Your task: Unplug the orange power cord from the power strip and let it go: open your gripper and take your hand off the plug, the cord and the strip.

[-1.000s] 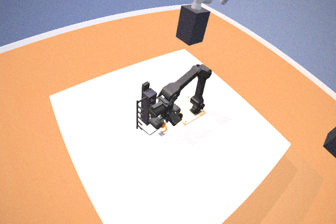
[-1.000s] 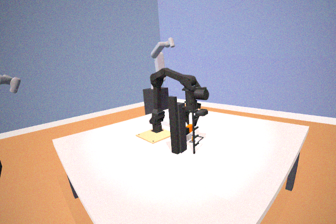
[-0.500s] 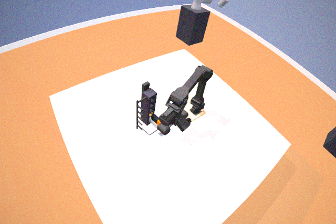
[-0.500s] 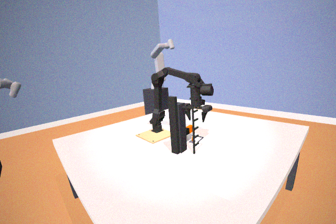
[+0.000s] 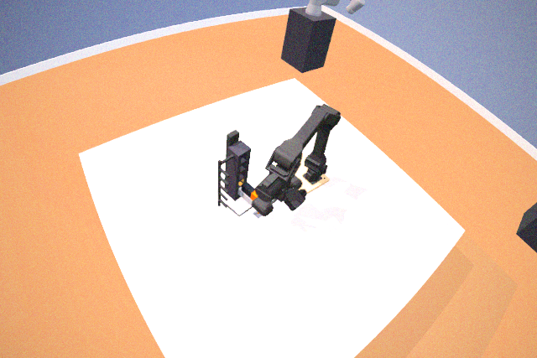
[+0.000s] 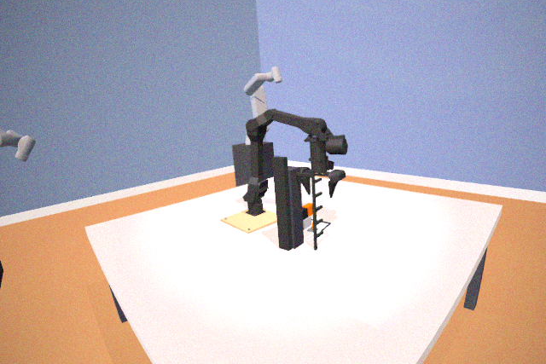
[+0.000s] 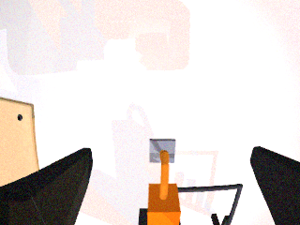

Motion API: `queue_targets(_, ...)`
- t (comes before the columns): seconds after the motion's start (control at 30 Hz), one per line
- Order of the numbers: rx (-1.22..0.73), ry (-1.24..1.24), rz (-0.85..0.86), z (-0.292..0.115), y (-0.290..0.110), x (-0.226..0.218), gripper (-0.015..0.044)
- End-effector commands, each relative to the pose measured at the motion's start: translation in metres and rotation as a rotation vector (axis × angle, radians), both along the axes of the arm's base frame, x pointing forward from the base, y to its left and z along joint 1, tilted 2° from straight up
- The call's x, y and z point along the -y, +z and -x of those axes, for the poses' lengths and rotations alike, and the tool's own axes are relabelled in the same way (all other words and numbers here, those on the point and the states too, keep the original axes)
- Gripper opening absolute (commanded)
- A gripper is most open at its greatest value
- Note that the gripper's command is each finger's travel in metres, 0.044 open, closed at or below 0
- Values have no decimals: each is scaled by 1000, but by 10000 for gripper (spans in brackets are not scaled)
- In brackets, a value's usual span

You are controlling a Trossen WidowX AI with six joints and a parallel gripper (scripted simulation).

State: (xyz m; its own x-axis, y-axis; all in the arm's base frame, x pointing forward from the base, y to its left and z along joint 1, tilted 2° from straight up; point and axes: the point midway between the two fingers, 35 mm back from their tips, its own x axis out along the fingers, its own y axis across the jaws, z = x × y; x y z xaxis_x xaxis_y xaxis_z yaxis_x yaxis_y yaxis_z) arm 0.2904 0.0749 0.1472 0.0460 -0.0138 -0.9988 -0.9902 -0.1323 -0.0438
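The orange plug (image 7: pixel 164 216) (image 6: pixel 307 210) (image 5: pixel 253 194) sits low beside the tall dark power strip (image 6: pixel 288 201) (image 5: pixel 237 158). In the wrist view it rests against a dark piece at the bottom edge. I cannot tell whether its pins are in a socket. Its short orange cord (image 7: pixel 164 172) runs to a small grey block (image 7: pixel 163 144) on the white table (image 5: pixel 216 284). My gripper (image 7: pixel 175 157) (image 6: pixel 318 182) (image 5: pixel 279 202) is open wide. Its fingers stand apart on either side, above the plug, and touch neither the plug nor the cord.
A thin black ladder-like rack (image 6: pixel 316 219) (image 5: pixel 221 183) stands close beside the strip and plug. The arm's tan base plate (image 6: pixel 246 221) (image 7: pixel 15 144) lies behind. A dark box (image 5: pixel 308 39) with a pale arm stands off the table.
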Motion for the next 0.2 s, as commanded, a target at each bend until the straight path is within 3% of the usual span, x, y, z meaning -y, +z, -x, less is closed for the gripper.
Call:
queue_targets(0.0, -1, -4, 0, 0, 0, 0, 440)
queue_targets(0.17, -1, -4, 0, 0, 0, 0, 440)
